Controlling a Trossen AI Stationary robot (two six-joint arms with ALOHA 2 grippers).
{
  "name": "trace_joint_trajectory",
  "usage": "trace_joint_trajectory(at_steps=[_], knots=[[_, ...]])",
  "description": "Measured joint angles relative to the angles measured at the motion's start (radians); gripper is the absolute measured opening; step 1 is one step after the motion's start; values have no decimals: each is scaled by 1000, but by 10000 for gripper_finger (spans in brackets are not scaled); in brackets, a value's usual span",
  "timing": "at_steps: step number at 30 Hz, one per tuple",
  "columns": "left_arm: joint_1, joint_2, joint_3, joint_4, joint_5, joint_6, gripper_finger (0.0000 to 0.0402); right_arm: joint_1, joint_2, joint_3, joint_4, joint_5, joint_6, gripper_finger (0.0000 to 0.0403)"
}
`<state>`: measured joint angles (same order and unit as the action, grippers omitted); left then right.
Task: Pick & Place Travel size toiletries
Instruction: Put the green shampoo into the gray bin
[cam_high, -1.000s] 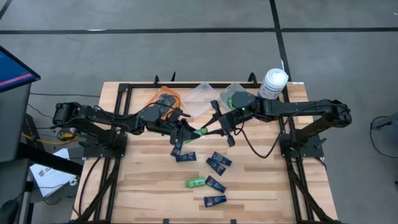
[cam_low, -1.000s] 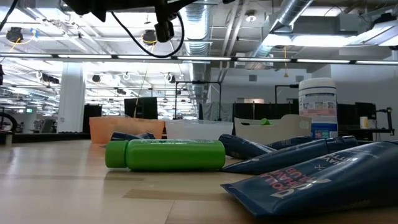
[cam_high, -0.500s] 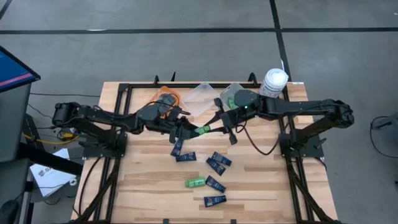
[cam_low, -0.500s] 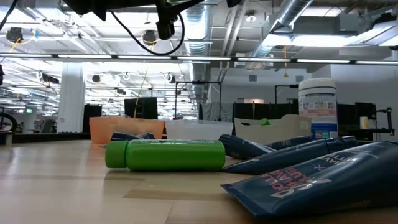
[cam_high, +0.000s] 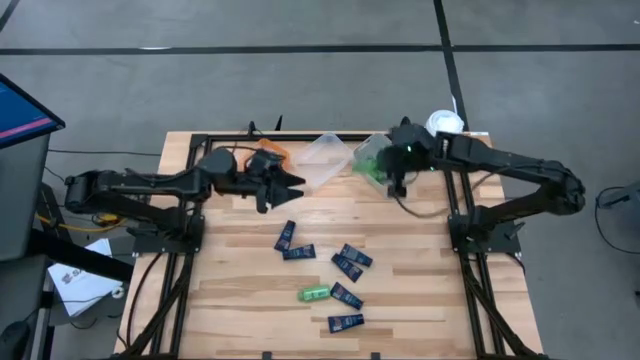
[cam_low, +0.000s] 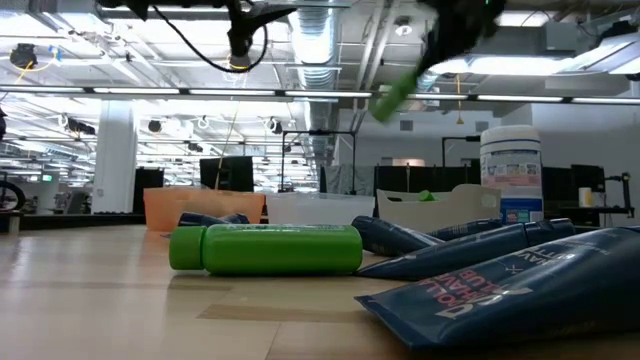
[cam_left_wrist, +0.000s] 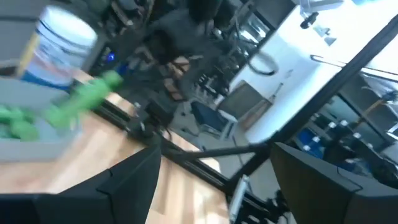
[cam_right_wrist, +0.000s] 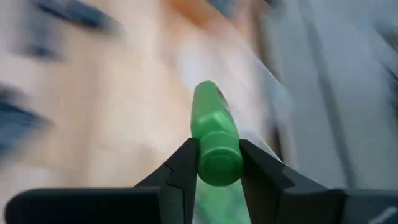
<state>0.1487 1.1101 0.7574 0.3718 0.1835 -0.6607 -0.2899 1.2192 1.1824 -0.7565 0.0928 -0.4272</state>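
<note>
- Handover finished within the last second: the bright green plastic mini bottle (cam_right_wrist: 214, 134) that both arms held over the middle of the wooden table (cam_high: 240, 300) now hangs from the right arm alone
- Right gripper (cam_right_wrist: 217, 165) has swung to the far right part of the table, over the clear plastic bin (cam_high: 372, 160) that already holds green bottles; its fingers are clamped on the bottle's cap end, body pointing away from the wrist
- In the low view the bottle (cam_low: 395, 92) is tilted and high in the air, well clear of the table top
- Left gripper (cam_high: 290, 185) has let go and drawn back toward the far left, beside the orange plastic bin (cam_high: 268, 153); jaws spread wide, nothing between them
- The second clear plastic bin (cam_high: 322, 160) sits between the orange bin and the one under the right gripper; the large white jar with blue label (cam_high: 442, 124) stands at the far right corner
- Left on the table: one green bottle (cam_high: 314, 293) lying on its side near the front middle, and six dark navy flat tubes (cam_high: 351, 256) scattered around it
- Judgement: this bottle is on its drop-off leg, release into the bin is the step due; the empty left arm is free for the next pick
- Risk: grip is at the cap only, so the bottle could swing or slip before it is in the bin
</note>
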Motion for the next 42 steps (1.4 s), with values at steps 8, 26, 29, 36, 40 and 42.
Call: trace_joint_trajectory(at_steps=[8,26,29,36,40,42], knots=[[36,-38,-1,-25,-8,28,301,-199,134,-63,3,169,64,90],[32,-38,0,-53,-1,28,301,-271,424,-67,112,352,88,94],[32,-38,0,-53,-1,28,301,-266,425,-67,115,351,87,111],[32,-38,0,-54,-1,28,301,-260,396,-66,126,330,80,226],[32,-38,0,-54,-1,28,301,-262,354,-67,144,246,85,272],[32,-38,0,-54,-1,28,301,-262,327,-67,150,170,86,278]])
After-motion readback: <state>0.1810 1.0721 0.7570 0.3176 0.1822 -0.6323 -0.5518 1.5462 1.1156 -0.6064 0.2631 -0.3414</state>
